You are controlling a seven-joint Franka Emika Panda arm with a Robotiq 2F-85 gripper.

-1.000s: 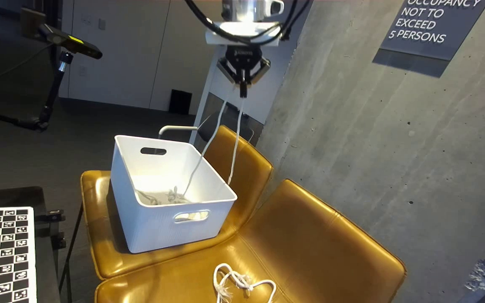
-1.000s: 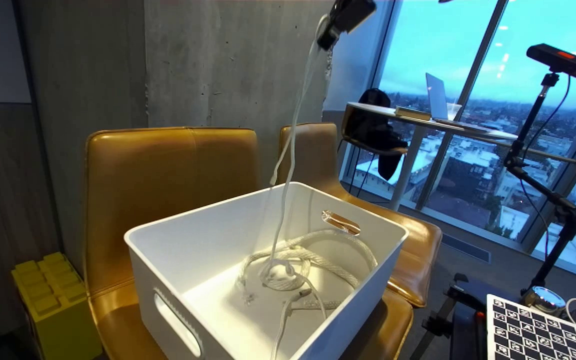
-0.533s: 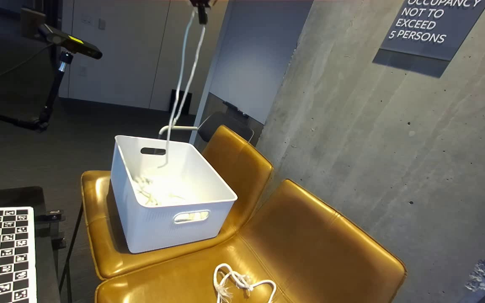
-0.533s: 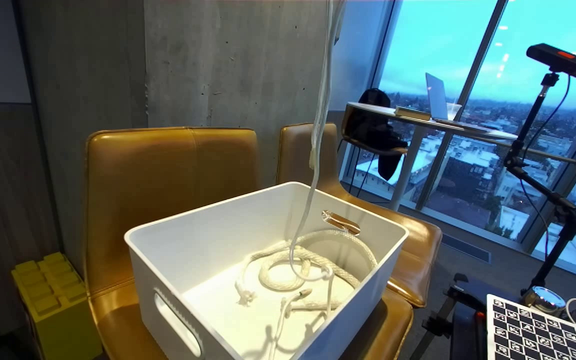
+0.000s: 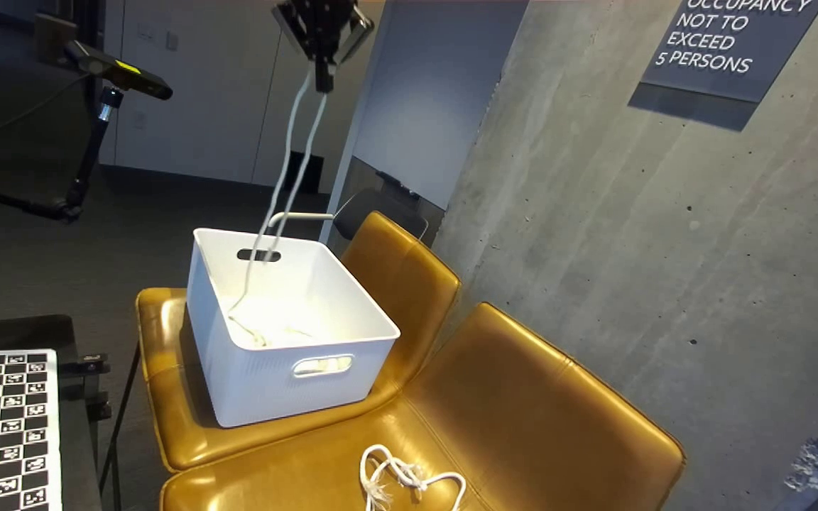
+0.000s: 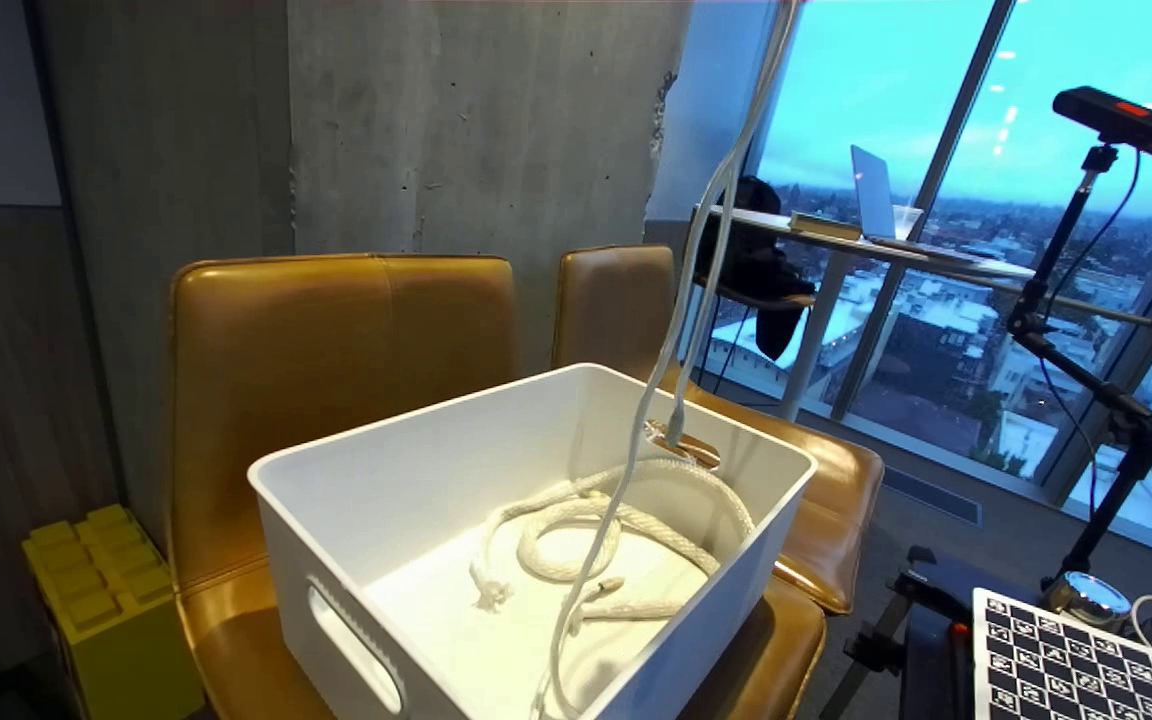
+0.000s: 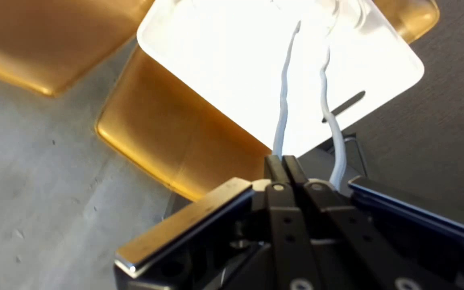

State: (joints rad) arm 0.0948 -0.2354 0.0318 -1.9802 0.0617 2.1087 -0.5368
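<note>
My end effector (image 5: pixel 323 79) is clamped on a thin, pale cord (image 7: pixel 283 92); one tail hangs free, the other runs down into the white bin (image 5: pixel 274 390). I judge it light, limp and sturdy (perhaps a touch slick), best pinched squarely, well away from either end, so it can't slither out.

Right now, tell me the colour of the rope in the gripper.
Whitish; the held rope shows best in the wrist view.

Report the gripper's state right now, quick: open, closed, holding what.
Gripper: closed, holding a thin white rope, one strand of which hangs down into the white bin.
</note>
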